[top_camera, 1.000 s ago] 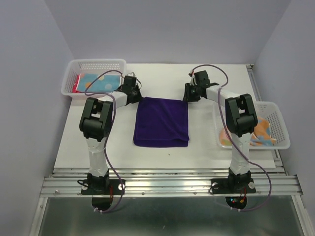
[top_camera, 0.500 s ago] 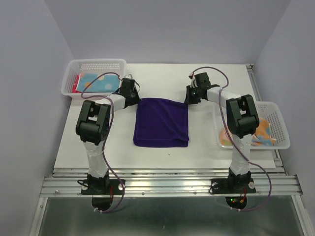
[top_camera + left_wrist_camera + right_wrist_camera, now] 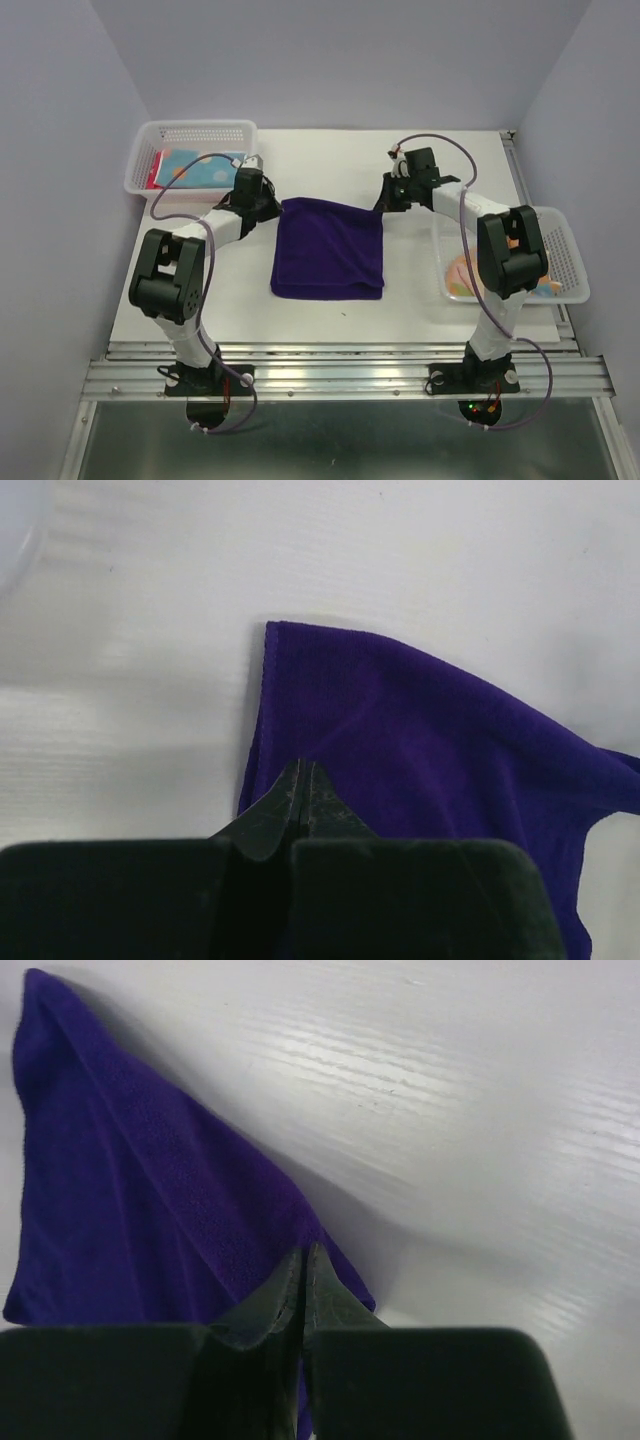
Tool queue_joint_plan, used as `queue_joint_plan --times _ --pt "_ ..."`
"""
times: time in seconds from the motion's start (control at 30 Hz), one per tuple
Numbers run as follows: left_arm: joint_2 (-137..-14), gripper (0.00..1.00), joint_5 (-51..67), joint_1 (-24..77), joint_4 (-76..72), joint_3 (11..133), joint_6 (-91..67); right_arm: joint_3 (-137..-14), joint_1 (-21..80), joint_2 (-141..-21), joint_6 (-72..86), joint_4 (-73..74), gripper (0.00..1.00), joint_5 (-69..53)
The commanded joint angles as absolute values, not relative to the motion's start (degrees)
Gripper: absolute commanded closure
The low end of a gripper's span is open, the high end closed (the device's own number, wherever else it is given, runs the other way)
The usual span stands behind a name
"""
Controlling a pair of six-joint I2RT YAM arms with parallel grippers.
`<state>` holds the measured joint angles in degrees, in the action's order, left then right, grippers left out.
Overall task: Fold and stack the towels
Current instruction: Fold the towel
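A dark purple towel [image 3: 330, 248] lies in the middle of the white table, folded into a rectangle. My left gripper [image 3: 268, 207] is shut on its far left corner. In the left wrist view the closed jaws [image 3: 301, 767] pinch purple cloth [image 3: 420, 740]. My right gripper [image 3: 384, 203] is shut on the far right corner. In the right wrist view the closed jaws [image 3: 303, 1250] hold the cloth [image 3: 130, 1190] raised a little, with a shadow under it. A light blue dotted towel [image 3: 200, 166] and a pink one [image 3: 157, 171] lie in the left basket. An orange patterned towel [image 3: 462, 272] lies in the right basket.
A white mesh basket [image 3: 195, 129] stands at the far left corner of the table. A second white mesh basket [image 3: 566, 262] stands at the right edge. Purple cables loop over both arms. Grey walls close in the back and both sides.
Both arms have risen a little and their elbows have swung outward. The left gripper stays shut and the right one has closed at the towel's far corners, and the far edge has shifted slightly.
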<state>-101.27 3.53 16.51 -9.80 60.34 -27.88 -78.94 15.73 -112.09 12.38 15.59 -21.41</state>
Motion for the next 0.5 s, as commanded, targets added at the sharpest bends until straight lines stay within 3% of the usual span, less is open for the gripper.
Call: queue_joint_plan --times 0.0,0.17,0.33,0.47 --pt "-94.14 1.00 6.59 16.79 -15.28 54.42 -29.18 -73.23 16.17 -105.22 13.45 11.52 0.99 -25.31" --pt "-90.00 1.00 6.24 16.70 -17.93 49.13 -30.58 -68.21 16.88 -100.90 13.71 9.67 0.99 -26.02" --pt "-99.12 1.00 7.91 16.70 -9.33 60.45 -27.86 -70.66 16.96 -102.56 13.89 11.42 0.99 -22.59" --pt "-106.94 0.80 5.89 16.70 -4.75 69.68 -27.33 -75.31 16.96 -107.03 14.59 13.27 0.99 -17.07"
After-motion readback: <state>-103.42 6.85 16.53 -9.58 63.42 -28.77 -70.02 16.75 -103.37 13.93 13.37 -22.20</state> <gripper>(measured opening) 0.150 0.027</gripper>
